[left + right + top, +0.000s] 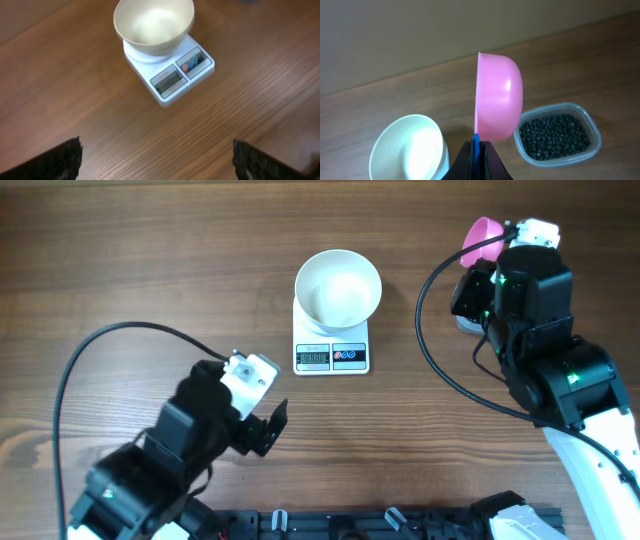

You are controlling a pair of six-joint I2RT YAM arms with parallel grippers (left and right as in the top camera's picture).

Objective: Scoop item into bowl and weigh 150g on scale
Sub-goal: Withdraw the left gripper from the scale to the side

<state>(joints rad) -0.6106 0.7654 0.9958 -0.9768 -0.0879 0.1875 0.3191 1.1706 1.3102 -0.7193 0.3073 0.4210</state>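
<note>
Table (150, 260) free left of scale (331, 356) w/ bowl (338, 288); right arm (540, 350) crowds opposite.

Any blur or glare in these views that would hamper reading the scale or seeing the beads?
Overhead: sharp, but the white bowl is washed out inside and the scale digits are too small to read. Left wrist: soft throughout, display smeared, fingers dark blurs at the corners. Right wrist: pink scoop shows a small highlight; beads in the tub are distinct.
</note>
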